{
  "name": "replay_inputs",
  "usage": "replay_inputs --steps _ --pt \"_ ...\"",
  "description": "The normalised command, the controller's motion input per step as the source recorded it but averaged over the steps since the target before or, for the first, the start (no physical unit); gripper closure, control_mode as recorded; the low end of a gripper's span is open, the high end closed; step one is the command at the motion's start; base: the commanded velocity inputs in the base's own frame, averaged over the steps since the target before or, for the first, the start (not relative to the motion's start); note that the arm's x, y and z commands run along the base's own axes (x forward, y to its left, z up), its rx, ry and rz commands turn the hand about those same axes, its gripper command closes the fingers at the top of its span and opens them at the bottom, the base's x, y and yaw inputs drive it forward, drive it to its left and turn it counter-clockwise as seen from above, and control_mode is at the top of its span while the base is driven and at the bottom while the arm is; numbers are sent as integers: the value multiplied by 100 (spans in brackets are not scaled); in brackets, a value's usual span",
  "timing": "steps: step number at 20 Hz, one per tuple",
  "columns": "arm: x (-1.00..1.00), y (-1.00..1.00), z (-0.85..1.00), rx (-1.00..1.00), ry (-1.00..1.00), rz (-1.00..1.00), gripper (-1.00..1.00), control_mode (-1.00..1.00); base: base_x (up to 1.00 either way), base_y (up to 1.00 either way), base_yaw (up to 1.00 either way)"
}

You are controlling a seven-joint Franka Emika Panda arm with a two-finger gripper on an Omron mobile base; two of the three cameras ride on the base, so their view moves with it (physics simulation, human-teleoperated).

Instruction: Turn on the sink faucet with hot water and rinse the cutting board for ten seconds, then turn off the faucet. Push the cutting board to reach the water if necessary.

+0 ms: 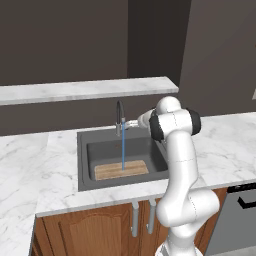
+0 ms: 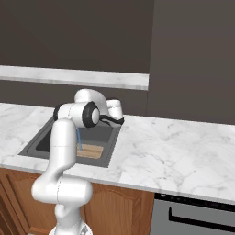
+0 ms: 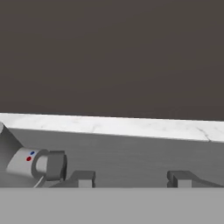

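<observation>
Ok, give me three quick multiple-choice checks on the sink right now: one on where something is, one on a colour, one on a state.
1. Where does the cutting board lie?
A. on the counter
B. in the sink
C. on the back shelf

2. What colour is the water?
A. blue
B. green
C. white

3. Is the faucet running?
A. no, dry
B. yes, onto the board
C. yes, beside the board

Answers: 1 B, the board rests on the basin floor. 2 A, a thin blue stream shows. 3 B, the stream drops from the spout and ends on the board.
</observation>
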Motion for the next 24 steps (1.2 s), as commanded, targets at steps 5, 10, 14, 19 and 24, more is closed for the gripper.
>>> replay_inputs --steps 5,10,14,19,24 --pt "7 43 0 0 0 0 -100 -100 0 0 0" --pt "10 44 0 0 0 0 -100 -100 0 0 0" --pt "11 46 0 0 0 0 -100 -100 0 0 0" --pt "14 51 0 0 0 0 -100 -100 0 0 0" --pt "13 57 -2 0 0 0 -100 -100 0 0 0"
